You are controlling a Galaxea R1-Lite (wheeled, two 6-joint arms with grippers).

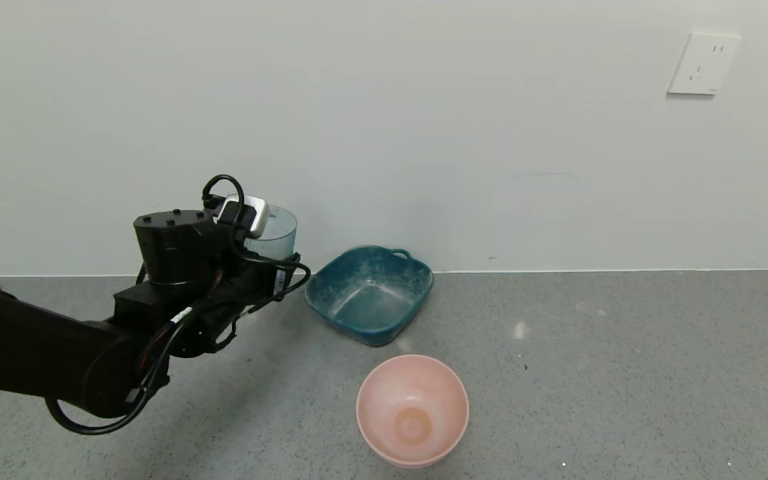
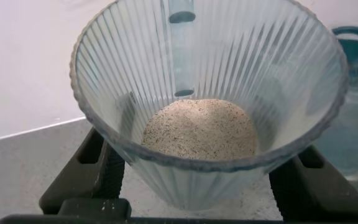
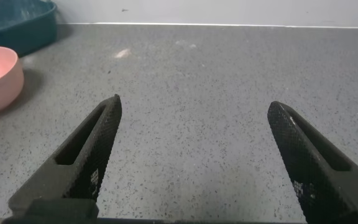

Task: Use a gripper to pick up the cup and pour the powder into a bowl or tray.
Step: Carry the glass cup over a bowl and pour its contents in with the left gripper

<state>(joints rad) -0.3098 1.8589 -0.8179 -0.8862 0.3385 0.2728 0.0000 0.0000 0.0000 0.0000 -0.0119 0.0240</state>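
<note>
Left gripper (image 1: 271, 263) clamped on the cup (image 1: 276, 230), held upright above the counter (image 1: 624, 373), just left of the teal basin (image 1: 369, 293). In the left wrist view the cup (image 2: 210, 93) sits between the 2 black fingers (image 2: 92, 168), powder (image 2: 199, 129) heaped in its bottom, basin edge (image 2: 356, 37) behind it. Right gripper (image 3: 194, 155) hovers low over the counter, jaws wide apart, holding nothing. Pink bowl (image 1: 413, 408) sits in front of the basin, near it, not touching.
</note>
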